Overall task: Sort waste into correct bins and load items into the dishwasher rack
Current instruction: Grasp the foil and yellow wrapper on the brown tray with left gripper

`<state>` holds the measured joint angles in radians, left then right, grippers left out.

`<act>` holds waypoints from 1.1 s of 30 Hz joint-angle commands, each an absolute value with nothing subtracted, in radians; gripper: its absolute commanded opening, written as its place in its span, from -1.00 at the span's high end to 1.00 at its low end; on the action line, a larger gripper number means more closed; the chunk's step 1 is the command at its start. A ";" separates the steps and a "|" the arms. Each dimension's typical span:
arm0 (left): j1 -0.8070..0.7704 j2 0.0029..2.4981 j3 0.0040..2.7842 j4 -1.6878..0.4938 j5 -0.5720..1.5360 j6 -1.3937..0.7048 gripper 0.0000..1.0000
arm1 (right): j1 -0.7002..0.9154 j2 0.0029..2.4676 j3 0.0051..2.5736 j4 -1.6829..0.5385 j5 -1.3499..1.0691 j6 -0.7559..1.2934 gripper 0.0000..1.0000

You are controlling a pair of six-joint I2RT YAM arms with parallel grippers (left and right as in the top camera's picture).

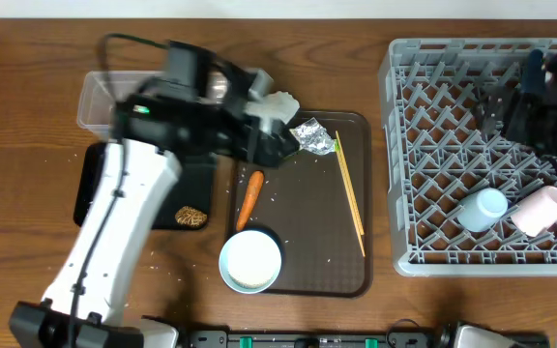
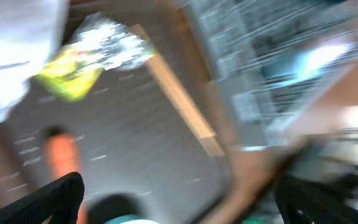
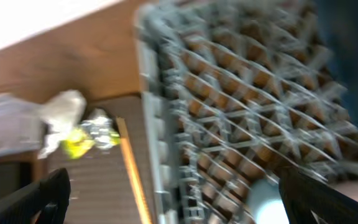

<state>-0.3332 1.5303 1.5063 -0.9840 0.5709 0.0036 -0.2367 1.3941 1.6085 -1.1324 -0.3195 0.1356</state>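
**Grey rack holds both cups; left arm poised over the wrapper corner**

Grey dishwasher rack (image 1: 424, 155) sits just right of the brown serving tray (image 1: 303, 275) on the wooden tabletop (image 1: 27, 97). Light blue cup (image 1: 482, 208) and pink cup (image 1: 540, 210) lie side by side inside it, on the near side. Right gripper (image 3: 173, 180) hangs over the rack lattice, fingers spread wide with nothing between them.

Clear tub (image 1: 100, 92) stands left of the tray, level with its far end. Black tray (image 1: 90, 188) sits left of the tray's middle, partly under the left arm. Brown lump (image 1: 191, 215) rests on the black tray's corner nearest the serving tray.

White bowl (image 1: 250, 261) is at the tray's near-left corner, overlapping the rim. Napkin (image 1: 280, 104) is at the far-left corner; on the rim or just off it, cannot tell. Wrapper (image 1: 312, 137) lies just inside that corner. Chopsticks (image 1: 349, 193) run lengthwise, right of the tray's centre. Carrot (image 1: 249, 198) lies along the tray's left edge.

Left gripper (image 2: 179, 183) hovers over the far-left corner beside the wrapper, spread and empty. Both wrist views are blurred.

Step, as judged: waste sorting, with the wrapper or napkin as target. The next move calls for a descent centred on the crumpled piece and a firm close. A carry leftward off the tray to a bin follows.
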 commanded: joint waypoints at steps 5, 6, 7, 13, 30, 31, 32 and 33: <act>-0.487 1.628 1.416 -0.843 0.144 0.014 -0.96 | -0.213 1.410 1.606 -1.137 -0.446 0.118 -0.96; -0.499 1.655 1.408 -0.789 0.144 0.026 -0.96 | -0.207 1.411 1.606 -1.138 -0.446 0.118 -0.96; -0.508 1.684 1.405 -0.743 0.143 0.035 -0.96 | -0.205 1.411 1.606 -1.138 -0.446 0.118 -0.96; -0.534 1.887 1.404 -0.487 0.141 0.120 -0.97 | -0.195 1.411 1.606 -1.157 -0.446 0.118 -0.94; -0.540 2.123 1.405 -0.315 0.144 0.159 0.45 | -0.182 1.411 1.606 -1.206 -0.445 0.118 -0.90; -0.540 2.118 1.405 -0.321 0.146 0.156 0.75 | -0.182 1.411 1.606 -1.204 -0.445 0.118 -0.89; -0.540 2.111 1.406 -0.331 0.146 0.152 0.88 | -0.182 1.411 1.606 -1.204 -0.445 0.118 -0.89; -0.540 2.098 1.410 -0.349 0.146 0.142 0.88 | -0.182 1.411 1.606 -1.203 -0.445 0.118 -0.89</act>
<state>-0.5350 2.1139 1.4090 -0.3244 0.1467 0.1539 -0.1921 1.4071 1.6077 -1.2060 -0.4347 0.1253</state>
